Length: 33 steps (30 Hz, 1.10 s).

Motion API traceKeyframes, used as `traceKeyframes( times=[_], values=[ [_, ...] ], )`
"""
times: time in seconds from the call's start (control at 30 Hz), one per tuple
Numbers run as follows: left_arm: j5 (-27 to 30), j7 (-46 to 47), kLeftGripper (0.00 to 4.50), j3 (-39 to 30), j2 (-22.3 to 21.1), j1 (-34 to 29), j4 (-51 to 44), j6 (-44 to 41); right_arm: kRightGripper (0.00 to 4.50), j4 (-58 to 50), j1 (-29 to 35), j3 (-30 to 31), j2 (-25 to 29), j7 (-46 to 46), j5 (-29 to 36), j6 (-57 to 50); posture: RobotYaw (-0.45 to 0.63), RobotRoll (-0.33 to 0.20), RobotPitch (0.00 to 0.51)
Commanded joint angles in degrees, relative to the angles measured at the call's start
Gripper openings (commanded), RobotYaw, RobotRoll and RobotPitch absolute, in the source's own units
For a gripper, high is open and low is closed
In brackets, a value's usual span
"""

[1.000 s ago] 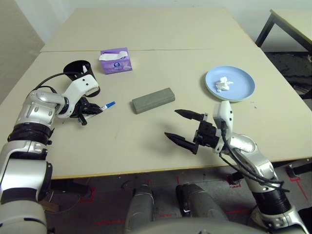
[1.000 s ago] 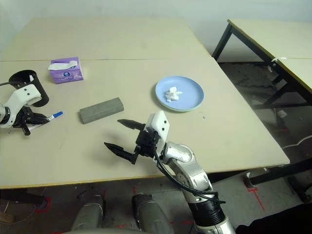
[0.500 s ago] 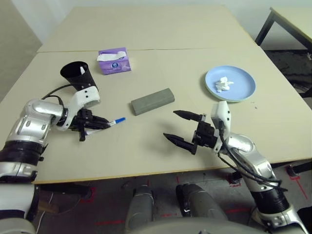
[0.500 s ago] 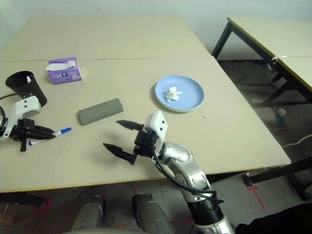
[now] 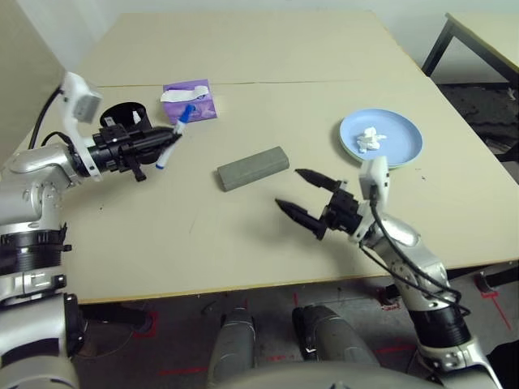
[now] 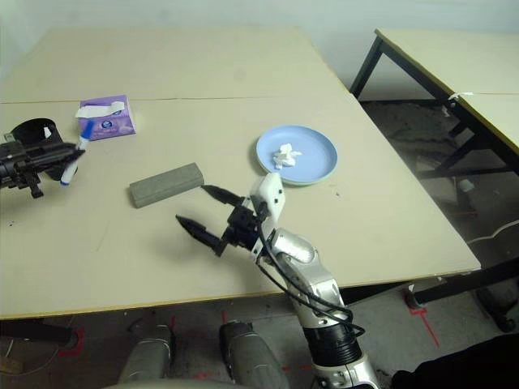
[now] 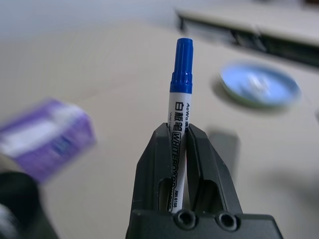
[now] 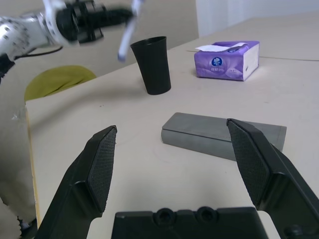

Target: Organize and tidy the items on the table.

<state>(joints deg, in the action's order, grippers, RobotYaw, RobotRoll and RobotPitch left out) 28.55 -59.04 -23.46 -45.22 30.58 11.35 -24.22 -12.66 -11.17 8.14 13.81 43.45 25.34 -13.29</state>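
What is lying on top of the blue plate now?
A crumpled white tissue lies on the blue plate. A greenish rim shows beneath the plate; what is under it is covered.

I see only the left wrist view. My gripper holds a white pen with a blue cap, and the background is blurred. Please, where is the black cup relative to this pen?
Observer: The black cup stands upright on the table, right beside and just behind the left gripper; the pen hangs in the air next to its rim.
Operator: And the other arm, is it busy?
Observer: No. The right gripper is open and holds nothing, above the table near the grey glasses case.
Operator: What lies on the blue plate?
Observer: A crumpled white tissue lies on the blue plate.
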Motion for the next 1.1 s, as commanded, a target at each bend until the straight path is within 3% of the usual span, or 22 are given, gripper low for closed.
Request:
traceKeyframes(
  times=[0.03,0.33,0.53,1.1],
  values=[
    [1.5,8.5,0.26,-3.8,1.8,0.9,-2.8,0.1,4.5,1.2,0.3,0.4,1.2,0.1,-1.9,0.6,-0.01,0.0,0.128],
    [-1.4,22.4,0.26,-6.2,2.9,1.5,-1.9,6.0,4.5,1.2,1.4,2.0,1.4,0.9,-3.1,1.7,0.01,0.0,0.133],
    [-5.3,28.0,0.26,-5.1,2.5,3.1,4.7,11.1,4.5,0.8,1.6,2.2,1.2,0.6,-3.0,1.6,0.01,0.0,0.135],
    [-13.2,28.6,0.26,2.7,3.2,16.6,31.8,24.2,4.5,-1.2,2.9,2.3,1.9,-0.3,-3.2,0.8,-0.04,0.0,0.147]
  ],
)
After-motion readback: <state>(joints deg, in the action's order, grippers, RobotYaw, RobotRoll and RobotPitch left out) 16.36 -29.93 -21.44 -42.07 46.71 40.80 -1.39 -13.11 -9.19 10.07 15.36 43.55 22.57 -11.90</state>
